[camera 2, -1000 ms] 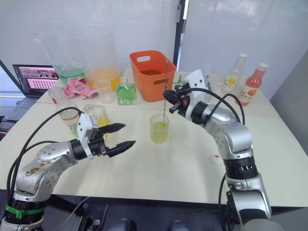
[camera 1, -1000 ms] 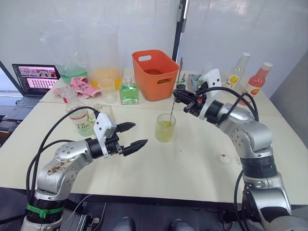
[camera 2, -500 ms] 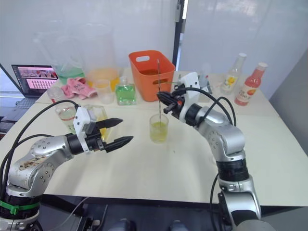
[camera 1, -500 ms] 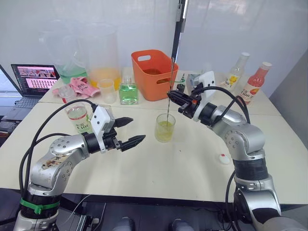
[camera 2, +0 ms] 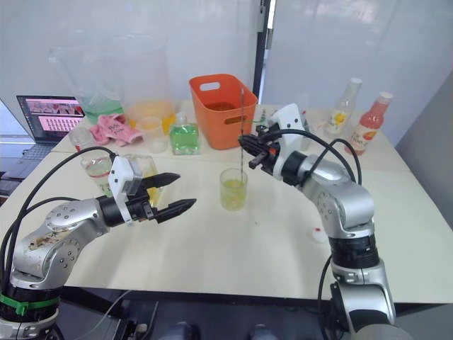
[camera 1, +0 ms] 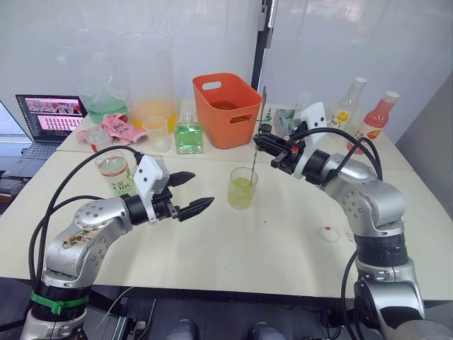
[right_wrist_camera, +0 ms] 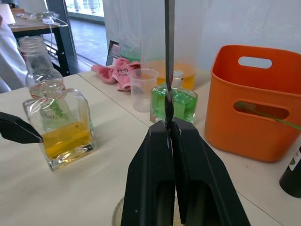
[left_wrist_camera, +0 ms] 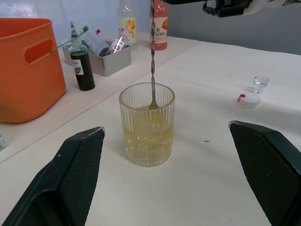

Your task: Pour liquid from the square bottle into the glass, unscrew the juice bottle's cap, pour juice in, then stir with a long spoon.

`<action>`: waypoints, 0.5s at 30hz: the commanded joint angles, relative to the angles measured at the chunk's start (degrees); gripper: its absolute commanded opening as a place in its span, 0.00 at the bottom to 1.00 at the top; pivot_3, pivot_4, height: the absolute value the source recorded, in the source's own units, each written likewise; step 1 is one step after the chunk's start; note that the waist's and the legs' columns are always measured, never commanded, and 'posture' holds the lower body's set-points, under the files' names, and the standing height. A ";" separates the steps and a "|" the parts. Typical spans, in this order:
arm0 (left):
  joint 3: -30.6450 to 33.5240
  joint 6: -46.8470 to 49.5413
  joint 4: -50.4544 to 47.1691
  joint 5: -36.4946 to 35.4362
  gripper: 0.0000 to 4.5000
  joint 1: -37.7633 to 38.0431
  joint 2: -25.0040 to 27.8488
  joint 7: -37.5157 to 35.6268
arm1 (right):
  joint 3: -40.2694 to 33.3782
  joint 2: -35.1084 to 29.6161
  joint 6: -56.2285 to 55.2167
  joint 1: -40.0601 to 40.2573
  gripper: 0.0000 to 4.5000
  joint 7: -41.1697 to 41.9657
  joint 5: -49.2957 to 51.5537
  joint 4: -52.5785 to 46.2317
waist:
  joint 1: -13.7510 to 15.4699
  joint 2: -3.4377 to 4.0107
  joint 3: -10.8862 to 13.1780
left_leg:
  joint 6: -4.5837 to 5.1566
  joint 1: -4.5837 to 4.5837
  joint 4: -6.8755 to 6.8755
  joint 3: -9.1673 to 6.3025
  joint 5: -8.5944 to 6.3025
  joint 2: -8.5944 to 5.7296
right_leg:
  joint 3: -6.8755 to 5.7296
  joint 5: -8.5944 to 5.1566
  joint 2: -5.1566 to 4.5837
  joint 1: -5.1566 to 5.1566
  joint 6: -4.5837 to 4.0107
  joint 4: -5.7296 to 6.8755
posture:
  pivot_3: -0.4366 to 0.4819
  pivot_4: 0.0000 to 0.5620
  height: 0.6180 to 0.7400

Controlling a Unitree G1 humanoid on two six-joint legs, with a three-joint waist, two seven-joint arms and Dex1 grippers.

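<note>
Over the glass [camera 1: 243, 188], right claw [camera 1: 263, 144] pinches long spoon [camera 1: 255, 157].

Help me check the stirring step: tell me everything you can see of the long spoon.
The long spoon is a thin silver metal bar spoon with a twisted stem. It stands close to upright, leaning slightly, with its small bowl down inside the glass, dipped into the yellow liquid. The right gripper is shut on the stem partway up, and the top of the stem rises above the fingers. The glass stands on the white table in front of the orange basket.
</note>
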 commanded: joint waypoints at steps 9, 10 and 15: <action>-0.19 -0.11 -1.75 -0.27 1.00 -1.67 -0.12 0.80 | -0.86 5.41 -2.39 -4.11 0.00 -1.82 0.32 1.22 | 0.00 0.00 0.00 | 0.00 0.00 0.00 0.00 0.00 -0.02 | 0.00 0.00 -0.01 0.00 0.00 0.00 | 0.48 0.27 0.99; -0.23 -0.11 -1.74 -0.26 1.00 -1.70 -0.12 0.83 | -0.85 5.55 -2.87 -4.23 0.00 -1.76 -0.05 1.74 | 0.00 0.00 0.00 | 0.00 0.00 0.00 0.01 0.00 -0.02 | 0.00 0.00 -0.01 0.00 0.00 -0.01 | 0.48 0.27 0.99; -0.57 -0.03 -1.95 -0.29 1.00 -1.75 -0.18 1.15 | 1.21 3.52 -7.51 -3.91 0.00 -0.08 -5.51 6.02 | 0.07 0.01 0.01 | 0.00 -0.01 0.00 0.02 0.00 -0.04 | 0.00 0.00 -0.02 0.00 0.00 -0.03 | 0.48 0.27 0.99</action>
